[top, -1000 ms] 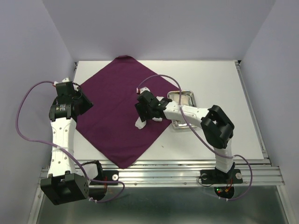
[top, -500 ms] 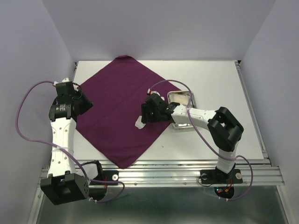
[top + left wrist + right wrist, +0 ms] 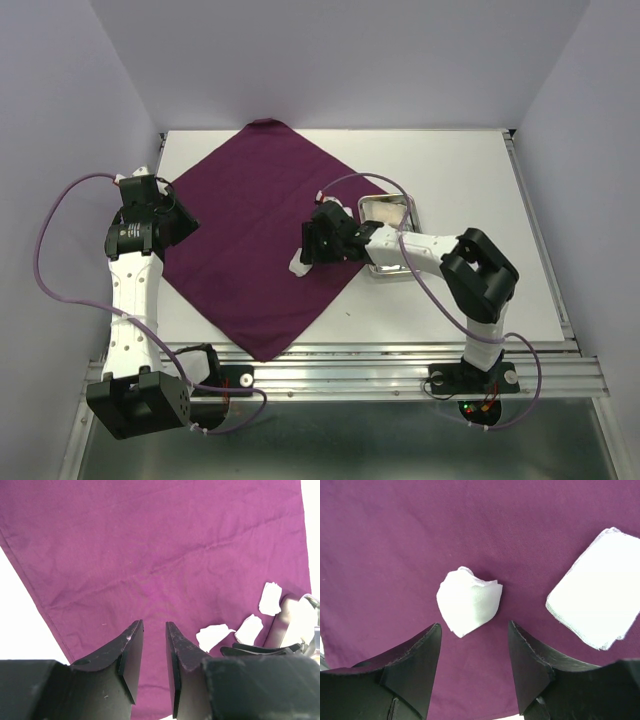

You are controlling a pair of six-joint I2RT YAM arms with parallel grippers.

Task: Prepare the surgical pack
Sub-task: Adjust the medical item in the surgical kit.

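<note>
The dark purple cloth (image 3: 250, 215) lies spread as a diamond on the white table. In the right wrist view it (image 3: 395, 540) carries a crumpled gauze pad (image 3: 469, 605) and a flat gauze pad (image 3: 595, 607). My right gripper (image 3: 475, 630) hangs open just short of the crumpled pad, touching nothing. From above, that right gripper (image 3: 310, 250) is over the cloth's right part, with one gauze pad (image 3: 298, 266) showing beside it. The steel tray (image 3: 392, 208) sits off the cloth's right corner, partly under the right arm. My left gripper (image 3: 183, 222) hovers at the cloth's left edge; its fingers (image 3: 131, 645) stand slightly apart and empty.
The left wrist view shows three gauze pads (image 3: 214, 635) near the cloth's right corner, with the tray (image 3: 295, 622) behind them. A metal rail (image 3: 400, 365) runs along the table's near edge. Purple walls close in the left, right and back.
My right gripper has drawn back to the right toward the tray, its jaws narrowing a little. The left arm has stayed still.
</note>
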